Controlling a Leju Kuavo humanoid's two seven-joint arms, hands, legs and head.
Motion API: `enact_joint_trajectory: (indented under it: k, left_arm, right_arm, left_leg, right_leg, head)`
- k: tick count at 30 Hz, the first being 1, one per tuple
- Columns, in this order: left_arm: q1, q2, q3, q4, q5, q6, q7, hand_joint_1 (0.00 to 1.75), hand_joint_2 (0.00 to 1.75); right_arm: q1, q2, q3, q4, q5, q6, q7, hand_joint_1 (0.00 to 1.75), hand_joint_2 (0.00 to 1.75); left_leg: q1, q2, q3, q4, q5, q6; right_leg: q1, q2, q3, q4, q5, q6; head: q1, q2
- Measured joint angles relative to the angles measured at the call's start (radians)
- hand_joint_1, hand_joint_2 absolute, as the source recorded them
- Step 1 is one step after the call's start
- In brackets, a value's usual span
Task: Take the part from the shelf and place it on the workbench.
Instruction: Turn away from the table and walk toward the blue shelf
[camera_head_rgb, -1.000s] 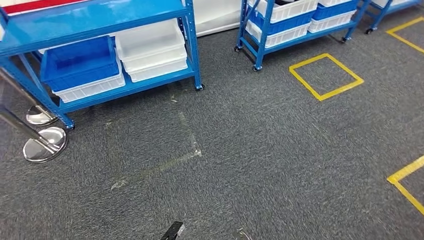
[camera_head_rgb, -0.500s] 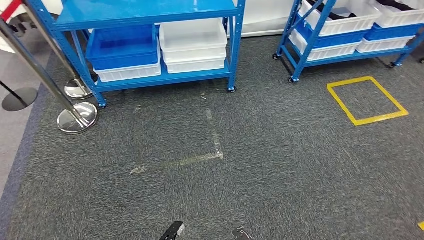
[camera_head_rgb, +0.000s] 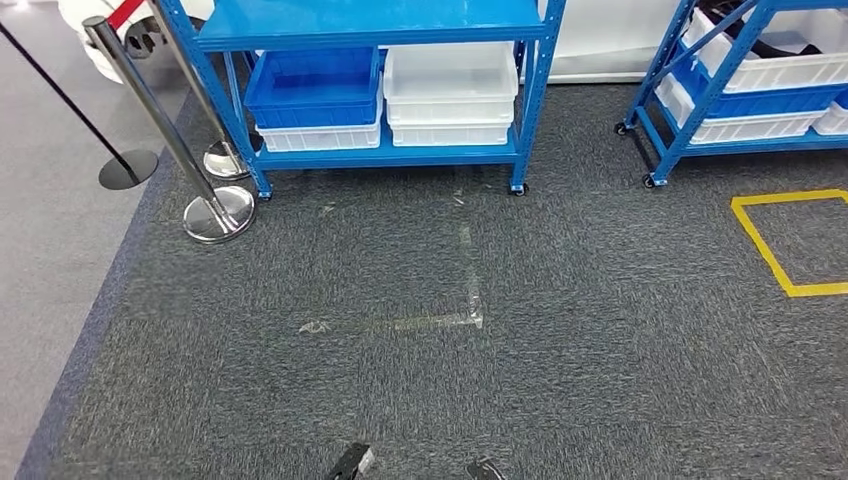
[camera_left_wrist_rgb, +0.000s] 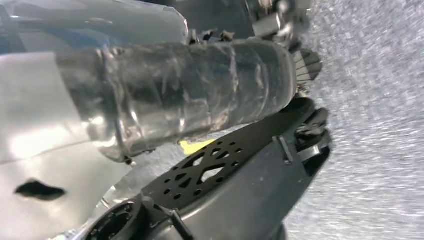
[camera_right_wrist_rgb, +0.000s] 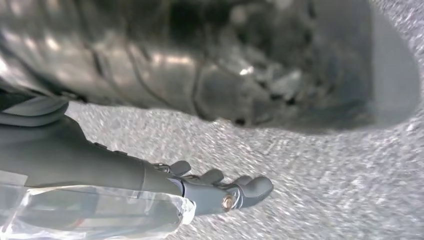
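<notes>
right hand (camera_right_wrist_rgb: 220, 192) hangs over the carpet (camera_head_rgb: 420, 380), fingers straight, holding nothing; left hand (camera_left_wrist_rgb: 310, 135): grasp unclear. beyond, the shelf (camera_head_rgb: 380, 158) carries a blue bin (camera_head_rgb: 312, 88) and white bins (camera_head_rgb: 450, 85), contents hidden. far right, dark parts (camera_head_rgb: 772, 46) lie in a white crate (camera_head_rgb: 790, 72).

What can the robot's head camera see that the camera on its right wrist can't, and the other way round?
Head view: a blue wheeled shelf holding a blue bin and white bins, a second blue rack to the right, chrome barrier posts, and a yellow tape square on the floor.
Right wrist view: the right hand up close, fingers loosely extended and holding nothing.
Both: the grey carpet.
</notes>
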Motion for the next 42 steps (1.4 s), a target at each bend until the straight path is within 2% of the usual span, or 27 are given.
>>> enact_joint_trajectory:
  k: [1,2,3,4,6,7,8,10,12,14,16,17,18,19,21,23,24,28,30,32,33,34,35,37,38,39,42]
  left_arm:
    - [-0.003,0.0,0.0,0.0,0.001,0.0,0.0,0.0,0.0]
    - [-0.005,0.0,0.0,-0.001,0.002,0.001,-0.001,0.0,0.0]
    - [-0.007,0.0,0.0,-0.001,0.003,0.001,-0.001,0.0,0.0]
    - [-0.007,0.0,0.0,-0.001,0.003,0.001,-0.001,0.0,0.0]
    - [-0.004,0.0,0.0,-0.001,0.004,0.002,-0.001,0.0,0.0]
    - [-0.003,0.0,0.0,-0.001,0.004,0.002,-0.001,0.0,0.0]
    - [-0.001,0.0,0.0,-0.001,0.004,0.002,-0.001,0.0,0.0]
    - [0.0,0.001,0.0,-0.001,0.004,0.002,-0.001,0.0,0.0]
    - [0.002,0.001,0.0,-0.002,0.004,0.003,-0.001,0.0,0.0]
    - [0.001,0.001,0.0,-0.002,0.004,0.003,-0.001,0.0,0.0]
    - [0.001,0.001,0.0,-0.002,0.004,0.003,-0.001,0.0,0.0]
    - [0.002,0.001,0.0,-0.002,0.004,0.003,-0.001,0.0,0.0]
    - [0.002,0.001,0.0,-0.002,0.004,0.003,-0.001,0.0,0.0]
    - [0.002,0.001,0.0,-0.002,0.004,0.003,-0.001,0.0,0.0]
    - [0.002,0.0,0.0,-0.002,0.004,0.003,-0.001,0.0,0.0]
    - [0.002,0.0,0.0,-0.003,0.004,0.003,-0.001,0.0,0.0]
    - [0.002,0.0,0.0,-0.003,0.004,0.003,-0.001,0.0,0.0]
    - [0.002,0.0,0.0,-0.003,0.003,0.002,-0.001,0.0,0.0]
    - [0.001,0.0,0.0,-0.003,0.003,0.002,-0.001,0.0,0.0]
    - [-0.001,0.0,0.0,-0.003,0.003,0.002,-0.002,0.0,0.0]
    - [-0.002,0.0,0.0,-0.003,0.003,0.002,-0.002,0.0,0.0]
    - [-0.003,0.0,0.0,-0.003,0.003,0.002,-0.003,0.0,0.0]
    - [-0.004,0.0,0.0,-0.003,0.003,0.002,-0.003,0.0,0.0]
    - [-0.003,0.0,0.0,-0.003,0.003,0.002,-0.002,0.0,0.0]
    - [-0.003,0.0,0.0,-0.003,0.003,0.002,-0.002,0.0,0.0]
    - [-0.002,0.0,0.0,-0.003,0.003,0.002,-0.002,0.0,0.0]
    - [0.001,0.0,0.0,-0.003,0.004,0.002,-0.002,0.0,0.0]
  right_arm:
    - [0.001,0.0,0.0,0.0,-0.002,-0.002,0.002,0.0,0.0]
    - [0.002,0.0,0.0,0.001,-0.005,-0.003,0.005,0.0,0.0]
    - [0.002,-0.001,0.0,0.001,-0.007,-0.004,0.008,0.0,0.0]
    - [0.002,-0.001,0.0,0.001,-0.009,-0.004,0.01,0.0,0.0]
    - [0.0,0.0,0.0,0.001,-0.011,-0.004,0.013,0.0,0.0]
    - [-0.001,0.0,0.0,0.001,-0.012,-0.004,0.014,0.0,0.0]
    - [-0.001,0.0,0.0,0.001,-0.012,-0.003,0.014,0.0,0.0]
    - [-0.002,0.0,0.0,0.001,-0.013,-0.001,0.014,0.0,0.0]
    - [-0.002,0.0,0.0,0.0,-0.014,0.0,0.014,0.0,0.0]
    - [-0.003,0.0,0.0,0.0,-0.014,0.0,0.015,0.0,0.0]
    - [-0.002,0.0,0.0,0.0,-0.014,0.0,0.015,0.0,0.0]
    - [-0.001,0.0,0.0,0.001,-0.014,0.001,0.015,0.0,0.0]
    - [0.0,0.0,0.0,0.001,-0.015,0.001,0.015,0.0,0.0]
    - [0.001,0.0,0.0,0.001,-0.015,0.001,0.016,0.0,0.0]
    - [0.0,0.0,0.0,0.001,-0.015,0.001,0.016,0.0,0.0]
    - [-0.001,0.0,0.0,0.001,-0.015,0.001,0.016,0.0,0.0]
    - [-0.002,0.0,0.0,0.001,-0.015,0.001,0.016,0.0,0.0]
    - [0.0,0.0,0.0,0.001,-0.015,0.003,0.017,0.0,0.0]
    - [-0.001,0.0,0.0,0.001,-0.015,0.004,0.017,0.0,0.0]
    - [-0.001,0.0,0.0,0.001,-0.015,0.004,0.017,0.0,0.0]
    - [-0.001,0.0,0.0,0.001,-0.015,0.004,0.017,0.0,0.0]
    - [-0.001,-0.001,0.0,0.001,-0.015,0.004,0.018,0.0,0.0]
    - [-0.001,-0.001,0.0,0.001,-0.015,0.004,0.018,0.0,0.0]
    - [-0.002,0.0,0.0,0.001,-0.015,0.004,0.018,0.0,0.0]
    - [-0.002,0.0,0.0,0.001,-0.015,0.004,0.018,0.0,0.0]
    - [-0.002,0.0,0.0,0.001,-0.015,0.004,0.018,0.0,0.0]
    - [-0.003,0.0,0.0,0.001,-0.015,0.004,0.018,0.0,0.0]
  left_leg:
    - [0.002,0.012,-0.032,0.061,-0.022,-0.003]
    - [0.003,0.018,-0.055,0.105,-0.032,-0.005]
    - [0.004,0.022,-0.062,0.117,-0.025,-0.006]
    - [0.005,0.024,-0.049,0.09,0.0,-0.005]
    - [0.005,0.029,0.016,-0.036,0.065,0.003]
    - [0.002,0.033,0.046,-0.094,0.083,0.007]
    - [-0.001,0.035,0.065,-0.13,0.088,0.012]
    - [-0.007,0.034,0.072,-0.15,0.082,0.02]
    - [-0.002,0.03,0.079,-0.163,0.084,0.031]
    - [0.003,0.029,0.09,-0.177,0.087,0.043]
    - [0.0,0.029,0.093,-0.178,0.085,0.051]
    - [-0.002,0.027,0.094,-0.177,0.083,0.054]
    - [-0.003,0.025,0.094,-0.175,0.081,0.055]
    - [-0.003,0.022,0.096,-0.172,0.079,0.055]
    - [-0.003,0.016,0.099,-0.163,0.071,0.051]
    - [-0.005,0.013,0.097,-0.151,0.061,0.042]
    - [-0.007,0.012,0.095,-0.147,0.059,0.037]
    - [-0.006,0.013,0.087,-0.131,0.047,0.02]
    - [-0.003,0.017,0.052,-0.053,0.004,0.009]
    - [0.0,0.019,-0.011,0.073,-0.047,0.001]
    - [0.001,0.02,-0.032,0.114,-0.054,-0.001]
    - [0.001,0.021,-0.037,0.121,-0.044,-0.001]
    - [0.001,0.022,-0.023,0.089,-0.016,0.001]
    - [0.0,0.025,0.037,-0.036,0.049,0.008]
    - [-0.002,0.026,0.064,-0.093,0.066,0.012]
    - [-0.005,0.027,0.079,-0.127,0.071,0.016]
    - [-0.008,0.025,0.086,-0.153,0.069,0.029]
  right_leg:
    - [0.001,-0.012,0.002,0.0,-0.002,-0.003]
    - [0.003,-0.022,0.003,0.0,-0.004,-0.004]
    - [0.003,-0.03,0.005,0.001,-0.006,-0.005]
    - [0.003,-0.035,0.008,0.001,-0.009,-0.004]
    - [0.003,-0.038,0.015,0.0,-0.014,-0.002]
    - [0.004,-0.038,0.017,0.0,-0.016,0.002]
    - [0.005,-0.039,0.017,-0.001,-0.016,0.006]
    - [0.008,-0.04,0.016,-0.005,-0.015,0.016]
    - [0.007,-0.039,0.018,-0.006,-0.021,0.026]
    - [0.008,-0.03,-0.007,0.052,-0.056,0.03]
    - [0.01,-0.022,-0.074,0.18,-0.111,0.03]
    - [0.011,-0.02,-0.106,0.236,-0.126,0.031]
    - [0.011,-0.019,-0.125,0.262,-0.122,0.032]
    - [0.011,-0.018,-0.125,0.249,-0.099,0.032]
    - [0.009,-0.017,-0.081,0.135,-0.024,0.032]
    - [0.009,-0.013,-0.039,0.039,0.01,0.027]
    - [0.01,-0.012,-0.032,0.022,0.01,0.024]
    - [0.011,-0.013,-0.028,0.015,0.012,0.005]
    - [0.008,-0.016,-0.023,0.011,0.012,-0.004]
    - [0.009,-0.02,-0.021,0.011,0.01,-0.008]
    - [0.01,-0.022,-0.02,0.011,0.009,-0.01]
    - [0.01,-0.024,-0.018,0.011,0.008,-0.011]
    - [0.011,-0.023,-0.015,0.011,0.007,-0.011]
    - [0.011,-0.021,-0.01,0.01,0.003,-0.009]
    - [0.012,-0.021,-0.009,0.011,0.002,-0.006]
    - [0.013,-0.021,-0.01,0.009,0.002,-0.002]
    - [0.014,-0.023,-0.012,0.003,0.005,0.014]
  head:
    - [0.0,0.0]
    - [0.0,0.0]
    - [0.0,0.0]
    - [0.0,0.0]
    - [0.0,0.0]
    - [0.0,0.0]
    - [0.0,0.0]
    - [0.001,0.0]
    - [0.003,0.0]
    - [0.004,0.0]
    - [0.006,0.0]
    - [0.006,0.0]
    - [0.005,0.0]
    - [0.005,0.0]
    - [0.006,0.0]
    - [0.006,0.0]
    - [0.006,0.0]
    - [0.004,0.0]
    - [0.0,0.0]
    - [-0.003,0.0]
    - [-0.003,0.0]
    - [-0.003,0.0]
    - [-0.003,0.0]
    - [-0.003,0.0]
    - [-0.003,0.0]
    - [-0.002,0.0]
    - [-0.001,0.0]
